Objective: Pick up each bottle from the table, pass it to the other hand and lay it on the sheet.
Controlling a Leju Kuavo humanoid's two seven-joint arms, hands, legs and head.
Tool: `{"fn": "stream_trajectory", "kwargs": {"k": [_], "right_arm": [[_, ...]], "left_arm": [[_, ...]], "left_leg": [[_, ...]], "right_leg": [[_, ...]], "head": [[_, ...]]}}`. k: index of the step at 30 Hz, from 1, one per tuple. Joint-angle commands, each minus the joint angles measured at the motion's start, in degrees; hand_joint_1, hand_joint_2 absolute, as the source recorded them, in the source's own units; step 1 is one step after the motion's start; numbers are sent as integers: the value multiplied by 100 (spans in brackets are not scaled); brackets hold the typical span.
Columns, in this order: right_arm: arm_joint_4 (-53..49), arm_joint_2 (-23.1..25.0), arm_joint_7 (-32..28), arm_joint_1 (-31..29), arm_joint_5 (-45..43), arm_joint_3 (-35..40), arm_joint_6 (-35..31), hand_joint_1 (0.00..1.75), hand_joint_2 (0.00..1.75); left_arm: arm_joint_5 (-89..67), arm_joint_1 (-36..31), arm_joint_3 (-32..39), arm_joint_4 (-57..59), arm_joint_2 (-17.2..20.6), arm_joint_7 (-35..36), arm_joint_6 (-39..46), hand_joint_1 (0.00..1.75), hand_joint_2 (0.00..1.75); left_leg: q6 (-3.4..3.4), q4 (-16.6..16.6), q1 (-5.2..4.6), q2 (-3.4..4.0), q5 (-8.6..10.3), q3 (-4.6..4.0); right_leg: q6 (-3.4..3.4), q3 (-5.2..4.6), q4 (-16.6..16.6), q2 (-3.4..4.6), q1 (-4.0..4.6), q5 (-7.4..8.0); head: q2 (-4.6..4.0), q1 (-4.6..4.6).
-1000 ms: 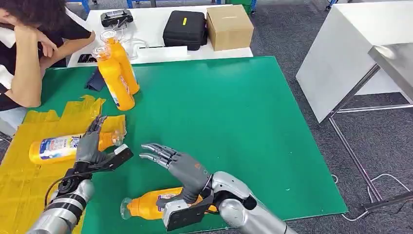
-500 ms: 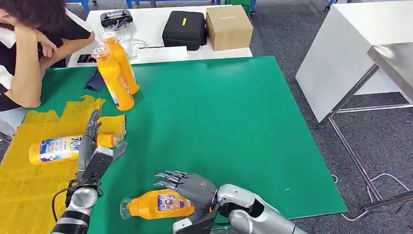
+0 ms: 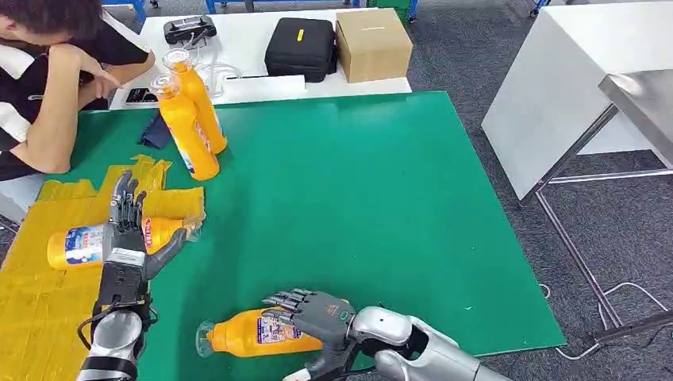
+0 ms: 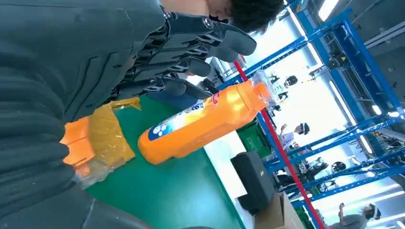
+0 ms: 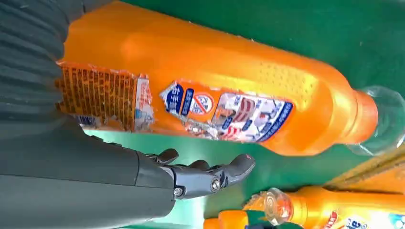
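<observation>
Right robot hand (image 3: pixel 311 311) lowered onto lying bottle (image 3: pixel 254 332), fingers spread, left robot hand (image 3: pixel 124 230) raised, open

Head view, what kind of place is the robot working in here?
Probably a robotics lab or industrial test hall. A green-covered work table stands on grey carpet, with a black equipment case and a cardboard box on a white table behind it. The left wrist view shows tall blue racking.
</observation>
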Motion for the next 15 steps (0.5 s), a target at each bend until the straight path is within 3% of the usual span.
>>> {"fn": "stream_trajectory", "kwargs": {"k": [1, 4, 15], "right_arm": [[459, 16, 23, -291, 5, 358, -16, 0, 175], [512, 27, 95, -317, 113, 380, -70, 0, 175], [759, 125, 1223, -252, 1913, -42, -726, 0, 175]], "left_arm": [[28, -49, 159, 18, -95, 8, -32, 0, 175], [34, -34, 155, 11, -101, 5, -35, 0, 175], [180, 377, 395, -509, -189, -10, -80, 0, 175]], "left_leg": [[-7, -1, 6, -4, -9, 23], [-6, -2, 4, -5, -7, 19], [-5, -1, 4, 2, -9, 20]], "right_leg": [[-10, 23, -2, 2, 5, -7], [-8, 19, -4, 1, 4, -5], [-8, 18, -4, 8, 3, -5]], "head": [[0, 0], [0, 0], [0, 0]]}}
